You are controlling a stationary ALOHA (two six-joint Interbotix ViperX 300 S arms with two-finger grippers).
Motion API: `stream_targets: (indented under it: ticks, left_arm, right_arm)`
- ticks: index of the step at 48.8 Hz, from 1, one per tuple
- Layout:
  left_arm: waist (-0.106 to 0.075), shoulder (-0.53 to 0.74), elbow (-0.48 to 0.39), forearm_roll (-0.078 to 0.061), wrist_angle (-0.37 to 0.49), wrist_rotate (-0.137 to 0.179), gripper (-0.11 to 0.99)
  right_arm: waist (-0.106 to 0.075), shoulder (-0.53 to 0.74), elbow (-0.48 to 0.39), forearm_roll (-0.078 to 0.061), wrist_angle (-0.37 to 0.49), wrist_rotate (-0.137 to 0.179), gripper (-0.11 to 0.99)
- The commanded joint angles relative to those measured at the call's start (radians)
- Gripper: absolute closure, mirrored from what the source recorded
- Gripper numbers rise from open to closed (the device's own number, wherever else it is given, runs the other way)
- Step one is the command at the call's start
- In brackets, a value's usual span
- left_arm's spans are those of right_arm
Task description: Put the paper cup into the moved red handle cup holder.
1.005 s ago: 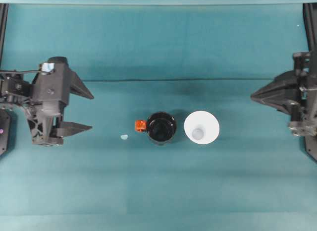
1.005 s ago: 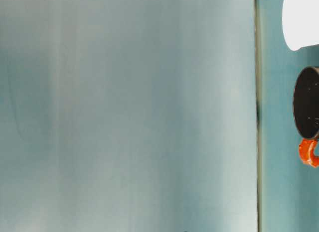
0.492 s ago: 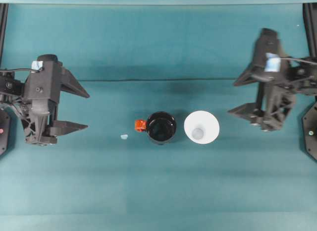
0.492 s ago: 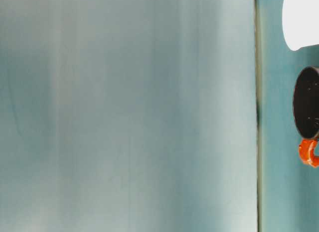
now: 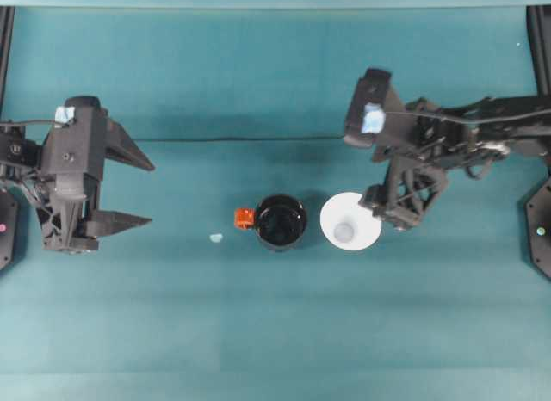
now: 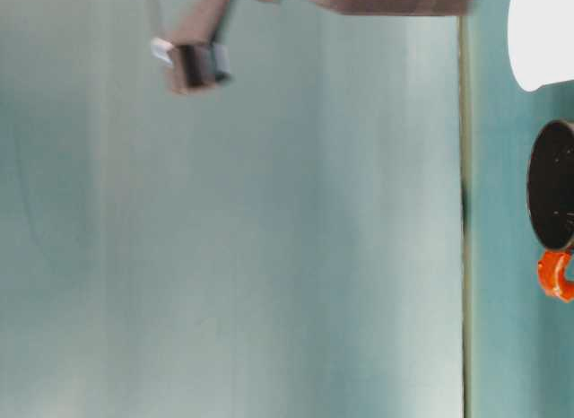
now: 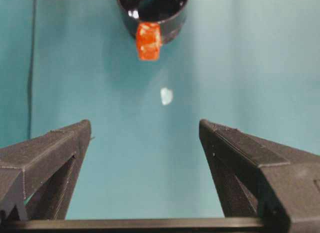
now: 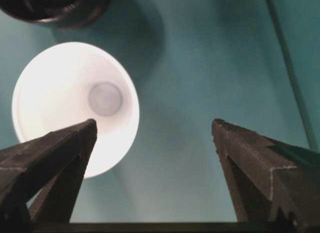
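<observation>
We find the paper cup [image 5: 350, 221] standing upright just right of centre in the overhead frame, mouth up, with the red handle cup holder [image 5: 280, 221] just beside it on the left, apart from it, its orange tab pointing left. A small pale scrap [image 5: 215, 237] lies on the teal table [image 5: 275, 332] left of the holder.

The right gripper [image 5: 366, 169] sits at upper right of the cup, jaws spread wide and holding nothing. Its wrist view adds detail the overhead lacks: the cup [image 8: 75, 105] fills the left half, one finger [image 8: 50, 158] overlapping the cup's lower rim in the frame, the other over bare table; we cannot tell whether that finger touches the cup.

The left gripper [image 5: 142, 193] rests at the left edge, open wide and empty. Its wrist view shows the holder [image 7: 152, 13] at top centre, well ahead of the fingers.

The table-level view shows cup [image 6: 543, 37] and holder [image 6: 552, 198] standing side by side.
</observation>
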State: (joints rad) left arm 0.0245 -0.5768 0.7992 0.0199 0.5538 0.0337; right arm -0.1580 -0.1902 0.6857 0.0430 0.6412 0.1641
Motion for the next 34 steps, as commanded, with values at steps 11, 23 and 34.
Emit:
stream_targets:
  ticks: [11, 23, 34]
  left_arm:
    - [-0.002, -0.002, -0.008, 0.003, -0.005, 0.0, -0.08]
    - [-0.002, 0.0, -0.008, 0.003, -0.006, 0.0, -0.08]
    - [-0.002, 0.0, -0.008, 0.003, -0.006, -0.002, -0.08]
  right_arm:
    - [-0.002, 0.097, 0.008, 0.002, -0.077, 0.011, -0.02]
    - [-0.002, 0.135, 0.009, 0.002, -0.091, 0.011, -0.01]
    - [-0.002, 0.138, 0.008, 0.002, -0.087, 0.011, 0.01]
